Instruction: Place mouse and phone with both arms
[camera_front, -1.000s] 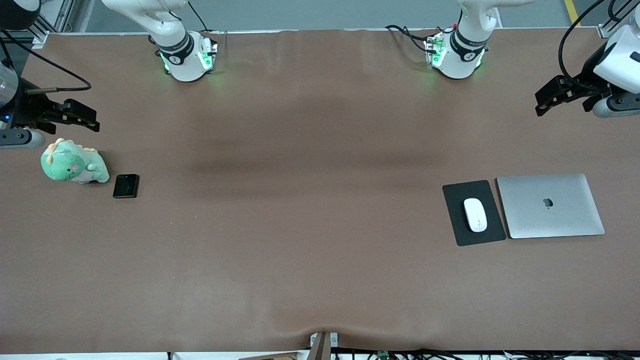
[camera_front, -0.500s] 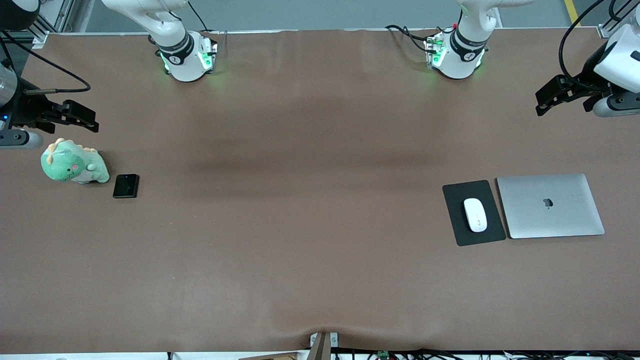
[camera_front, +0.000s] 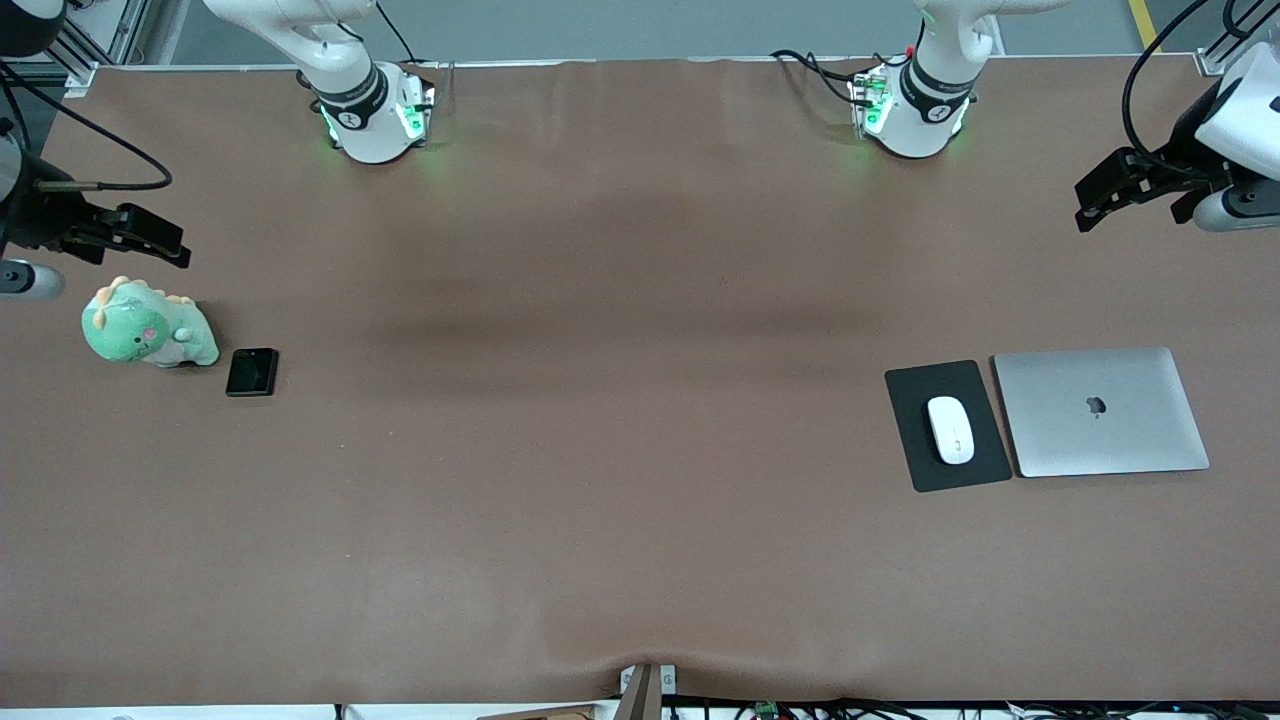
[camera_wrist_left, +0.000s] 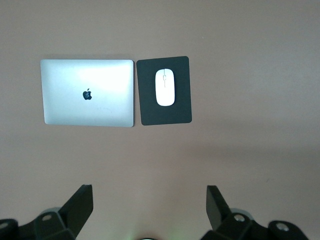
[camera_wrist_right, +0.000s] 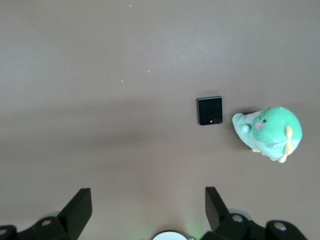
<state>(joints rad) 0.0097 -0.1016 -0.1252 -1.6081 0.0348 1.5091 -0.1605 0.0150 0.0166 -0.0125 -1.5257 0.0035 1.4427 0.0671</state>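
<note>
The right gripper, jaws spread and empty, has drifted toward the front frame's left edge over bare table; the left gripper, also wide open and empty, has stayed near the right edge. Nothing else moved. The phone lies at left beside a green plush dinosaur. The mouse sits on a mouse pad beside a laptop bearing an apple logo. Only the right wrist view shows the phone's small lens dots.
</note>
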